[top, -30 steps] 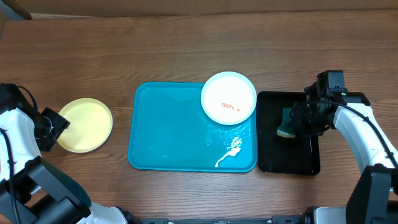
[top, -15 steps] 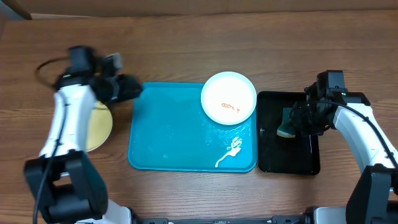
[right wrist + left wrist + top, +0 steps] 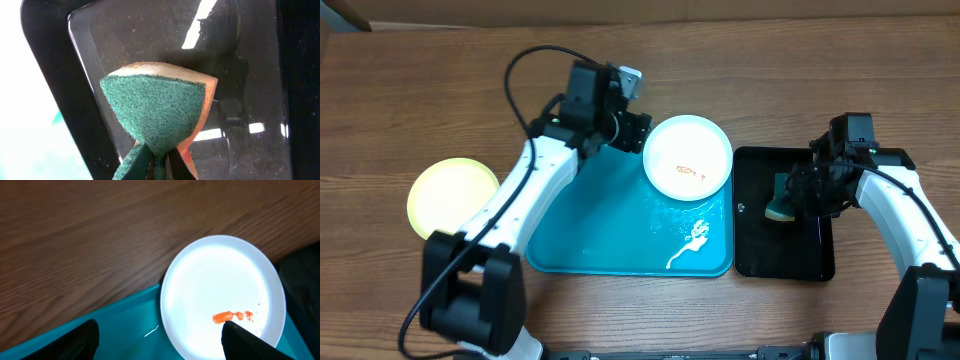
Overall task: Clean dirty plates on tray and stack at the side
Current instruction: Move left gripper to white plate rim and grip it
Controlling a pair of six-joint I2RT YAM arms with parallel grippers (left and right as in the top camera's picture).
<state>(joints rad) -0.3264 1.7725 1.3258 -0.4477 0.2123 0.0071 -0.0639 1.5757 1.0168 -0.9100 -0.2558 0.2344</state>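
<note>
Turquoise tray [image 3: 590, 220], white plate [image 3: 687, 157], green sponge [image 3: 155, 112]

1. The overhead camera looks straight down from well above the brown wooden table [image 3: 770, 60]. It takes in the whole large turquoise plastic tray [image 3: 590, 220] and the smaller black plastic tray [image 3: 810, 255] beside it.
2. The left wrist camera sits close, looking down past its own dark fingertips [image 3: 75, 342]. It sees the turquoise tray's far edge and the round white plate [image 3: 220, 280], and the overhead view shares both.
3. The right wrist camera is nearest of all, facing down onto the green-and-tan scouring sponge [image 3: 155, 115] over the black tray. The overhead view shares these too.
</note>
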